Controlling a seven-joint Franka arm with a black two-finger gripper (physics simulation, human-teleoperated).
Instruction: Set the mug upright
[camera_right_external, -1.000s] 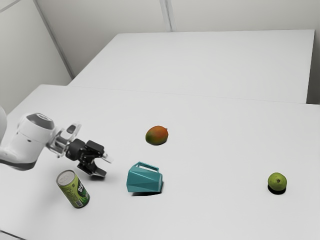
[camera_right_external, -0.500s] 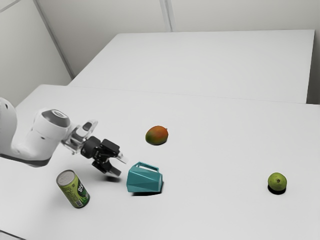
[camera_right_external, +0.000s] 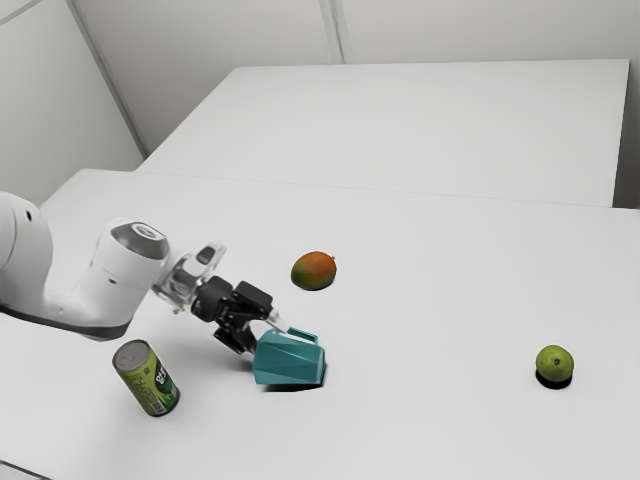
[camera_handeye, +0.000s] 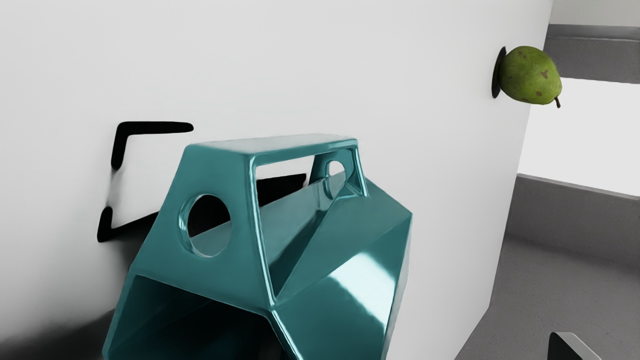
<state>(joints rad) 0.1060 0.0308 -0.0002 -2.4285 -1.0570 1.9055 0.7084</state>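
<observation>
The teal faceted mug (camera_right_external: 289, 358) lies on its side on the table, handle uppermost. In the exterior view my gripper (camera_right_external: 265, 338) is at the mug's left end, fingers spread, one tip beside the handle's near end and the other low by the mug's end. The wrist view has the mug (camera_handeye: 345, 280) with its dark opening facing my hand. Of the gripper (camera_handeye: 420, 350) there, one fingertip stands off the mug's side; the other is hard to make out by the dark opening. No grip on the mug is visible.
A green can (camera_right_external: 147, 378) stands near the arm at the exterior view's left. A red-green mango (camera_right_external: 314, 270) lies beyond the mug. Farther off, toward the exterior view's right, sits a green pear (camera_right_external: 555, 363), also in the wrist view, near the table's edge.
The hand has travelled toward the exterior view's right and slightly down, from beside the can up to the mug's end. Mug, can and fruit have stayed put.
</observation>
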